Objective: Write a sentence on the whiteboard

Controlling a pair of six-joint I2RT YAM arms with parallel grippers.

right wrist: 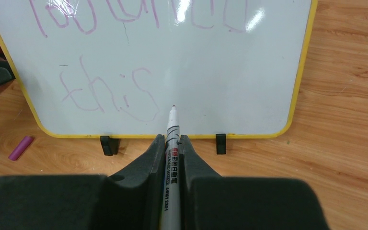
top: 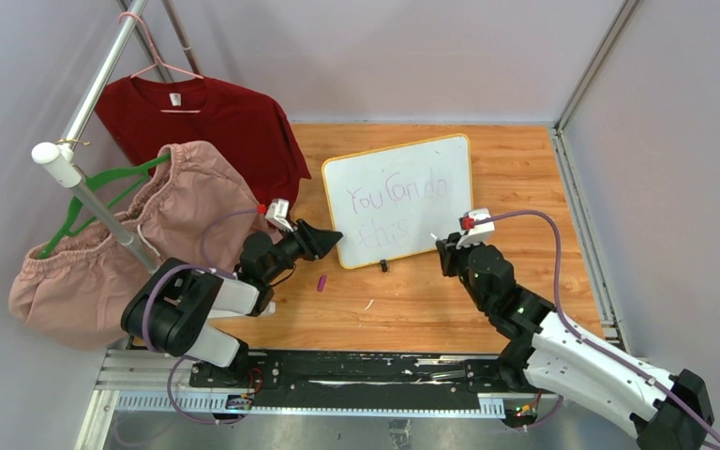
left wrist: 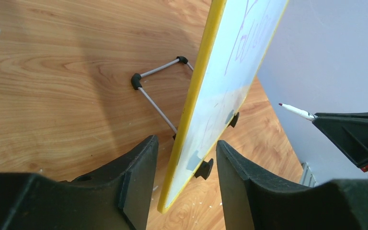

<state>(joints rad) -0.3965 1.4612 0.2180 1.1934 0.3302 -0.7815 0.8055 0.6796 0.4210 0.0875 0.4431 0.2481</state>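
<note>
The whiteboard (top: 398, 202) with a yellow frame stands propped on the wooden table (top: 525, 178). The purple sentence (top: 398, 195) on it reads roughly "You can do / this". My left gripper (top: 333, 236) is at the board's lower left corner. In the left wrist view its jaws (left wrist: 186, 142) are open, one on each side of the whiteboard's (left wrist: 230, 81) yellow edge, with a gap on both sides. My right gripper (top: 448, 246) is in front of the board's bottom edge. It (right wrist: 172, 139) is shut on a white marker (right wrist: 171, 160), whose tip points at the whiteboard (right wrist: 230, 72) just right of "this" (right wrist: 108, 93).
A purple marker cap (top: 321, 282) lies on the table in front of the board. A red shirt (top: 206, 122) and a pink garment (top: 103, 244) hang on a metal rack (top: 94, 202) at the left. A wire stand (left wrist: 158, 91) props the board from behind. Grey walls enclose the table.
</note>
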